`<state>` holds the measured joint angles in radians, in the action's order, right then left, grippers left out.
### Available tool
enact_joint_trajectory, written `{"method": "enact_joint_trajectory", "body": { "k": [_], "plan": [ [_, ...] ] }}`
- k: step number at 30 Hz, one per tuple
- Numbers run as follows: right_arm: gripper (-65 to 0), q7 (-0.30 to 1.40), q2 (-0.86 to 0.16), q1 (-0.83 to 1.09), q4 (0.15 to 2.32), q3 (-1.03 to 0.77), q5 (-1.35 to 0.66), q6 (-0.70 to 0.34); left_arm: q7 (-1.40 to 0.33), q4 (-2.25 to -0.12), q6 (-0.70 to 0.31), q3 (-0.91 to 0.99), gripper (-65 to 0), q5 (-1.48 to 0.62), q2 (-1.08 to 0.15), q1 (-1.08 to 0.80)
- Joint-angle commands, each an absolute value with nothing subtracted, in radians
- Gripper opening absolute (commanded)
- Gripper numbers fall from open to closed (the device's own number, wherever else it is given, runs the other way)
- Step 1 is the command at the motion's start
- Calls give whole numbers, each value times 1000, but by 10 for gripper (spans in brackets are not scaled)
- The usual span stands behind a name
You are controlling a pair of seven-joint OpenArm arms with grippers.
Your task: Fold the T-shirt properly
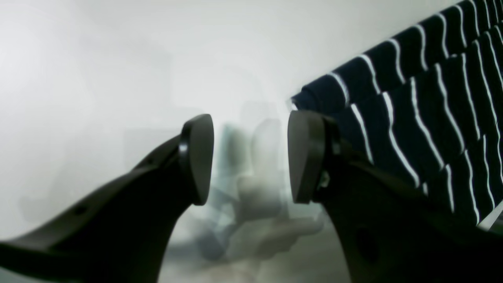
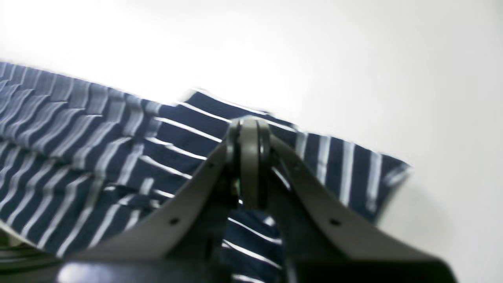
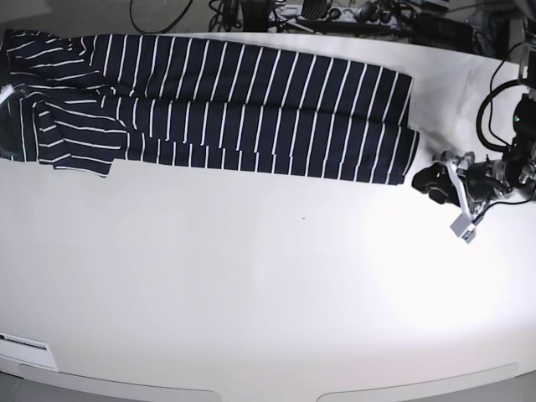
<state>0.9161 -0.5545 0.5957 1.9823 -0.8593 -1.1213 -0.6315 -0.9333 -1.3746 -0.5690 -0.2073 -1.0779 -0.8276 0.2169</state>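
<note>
The T-shirt (image 3: 251,109), dark navy with thin white stripes, lies folded into a long band across the far side of the white table (image 3: 251,276). A sleeve (image 3: 75,138) is bunched at its left end. My left gripper (image 1: 249,157) is open and empty just off the band's right end (image 1: 424,110), well above the table, and shows as a dark shape (image 3: 431,177) in the base view. My right gripper (image 2: 249,157) is shut above the sleeve cloth (image 2: 346,169), its tips at the cloth's far edge. No cloth shows between the pads. The right wrist view is blurred.
Cables and equipment (image 3: 335,15) line the table's far edge. The left arm's wrist and cables (image 3: 502,167) sit at the right side of the table. A white label (image 3: 25,345) is stuck near the front left corner.
</note>
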Motion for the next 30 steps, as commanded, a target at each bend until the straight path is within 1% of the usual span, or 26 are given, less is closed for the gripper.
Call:
{"method": "enact_joint_trajectory", "body": {
  "k": [1, 6, 10, 14, 17, 19, 21, 25, 28, 30],
  "plan": [
    [-650, 901, -552, 599, 1993, -868, -1130, -646, -916, -1386, -576, -194, -329, -1103, -847, 239],
    [-650, 901, -455, 599, 1966, -863, -1118, -676, -915, -1386, -576, -194, -329, -1113, -843, 239],
    [-650, 895, -440, 598, 1879, -782, -1079, -698, -916, -1386, -575, -194, -329, -1112, -839, 239],
    [-650, 824, -440, 547, 1795, -657, -964, -698, -904, -1386, -575, -194, -329, -1120, -839, 239],
    [-650, 804, -440, 484, 1733, -570, -803, -698, -894, -1386, -575, -177, -329, -1129, -839, 239],
    [-650, 757, -441, 456, 1679, -518, -693, -688, -894, -1386, -575, -152, -329, -1128, -839, 239],
    [-650, 711, -441, 436, 1627, -473, -615, -633, -894, -1386, -575, -121, -329, -1127, -839, 239],
    [-650, 699, -441, 399, 1588, -411, -496, -472, -894, -1386, -544, -57, -329, -1127, -839, 239],
    [-650, 699, -441, 382, 1591, -404, -489, -345, -898, -1386, -545, -29, -329, -1128, -839, 239],
    [-650, 702, -440, 371, 1594, -404, -488, -233, -902, -1386, -542, -23, -329, -1128, -839, 235]
  ]
}}
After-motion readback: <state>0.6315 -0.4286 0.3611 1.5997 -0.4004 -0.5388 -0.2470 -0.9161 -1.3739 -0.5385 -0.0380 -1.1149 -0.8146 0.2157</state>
